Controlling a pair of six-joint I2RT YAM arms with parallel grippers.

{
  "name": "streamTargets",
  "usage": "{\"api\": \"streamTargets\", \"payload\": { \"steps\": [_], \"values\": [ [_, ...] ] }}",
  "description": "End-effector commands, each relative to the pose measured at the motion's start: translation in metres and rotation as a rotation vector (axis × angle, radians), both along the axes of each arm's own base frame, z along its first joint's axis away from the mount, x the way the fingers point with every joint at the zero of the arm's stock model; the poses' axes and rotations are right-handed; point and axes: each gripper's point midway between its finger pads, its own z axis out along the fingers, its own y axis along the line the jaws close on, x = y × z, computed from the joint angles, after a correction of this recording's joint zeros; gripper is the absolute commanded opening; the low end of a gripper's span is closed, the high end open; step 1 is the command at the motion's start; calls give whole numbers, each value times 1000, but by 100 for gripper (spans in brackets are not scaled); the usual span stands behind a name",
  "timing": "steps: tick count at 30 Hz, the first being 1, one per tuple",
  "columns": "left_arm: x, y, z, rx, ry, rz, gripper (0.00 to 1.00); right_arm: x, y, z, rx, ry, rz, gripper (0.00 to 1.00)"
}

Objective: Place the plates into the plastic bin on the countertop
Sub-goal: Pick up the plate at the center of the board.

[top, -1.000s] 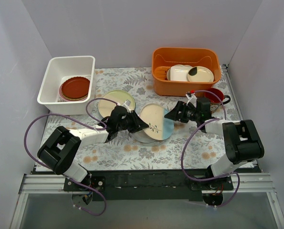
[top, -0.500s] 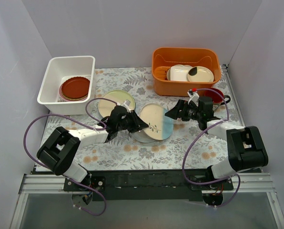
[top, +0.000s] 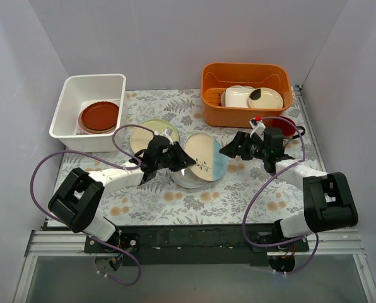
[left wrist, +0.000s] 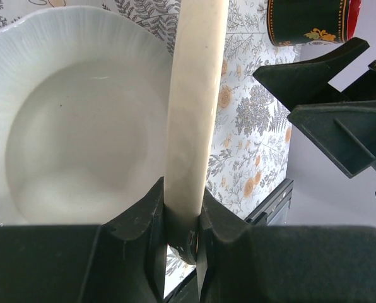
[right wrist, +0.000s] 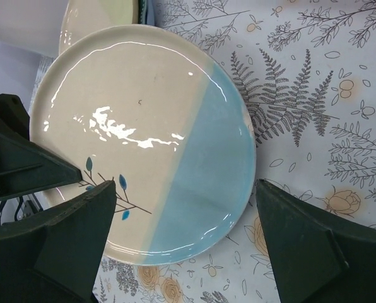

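Observation:
My left gripper is shut on the left rim of a cream and teal-blue plate with a leaf sprig and holds it tilted up off the countertop. The left wrist view shows the jaws pinching the plate's rim edge-on. A silvery white plate lies under it and also shows in the left wrist view. My right gripper is open, just right of the sprig plate. A cream-green plate lies behind the left gripper. The white plastic bin at back left holds a red-brown plate.
An orange tub with cream dishes stands at the back right. A red mug sits in front of it, beside my right arm. The mug and my right gripper's fingers show in the left wrist view.
My left gripper has shifted slightly up and back with the sprig plate's rim, lifting the whole plate a little. My right arm's forearm has swung a little to the right; its gripper stays open.

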Motion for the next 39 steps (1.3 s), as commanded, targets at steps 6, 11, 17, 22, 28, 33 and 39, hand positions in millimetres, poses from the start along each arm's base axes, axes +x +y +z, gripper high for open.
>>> {"api": "streamTargets", "payload": {
  "steps": [6,11,17,22,28,33,39],
  "values": [
    [25,-13,114,-195,-259,10,0,1,-2,17,-16,-69,-7,98],
    [30,-9,135,-200,-303,21,0,0,-5,23,-24,-84,-22,98],
    [39,6,151,-188,-336,56,0,-2,-5,28,-22,-97,-18,98],
    [52,30,159,-164,-350,96,0,-2,-6,29,-23,-101,-21,98],
    [65,55,174,-152,-370,136,0,-1,-6,29,-27,-100,-24,98],
    [74,68,178,-134,-377,152,0,0,-5,28,-26,-97,-21,98],
    [84,80,182,-119,-381,173,0,1,-4,29,-22,-97,-16,98]
  ]
}}
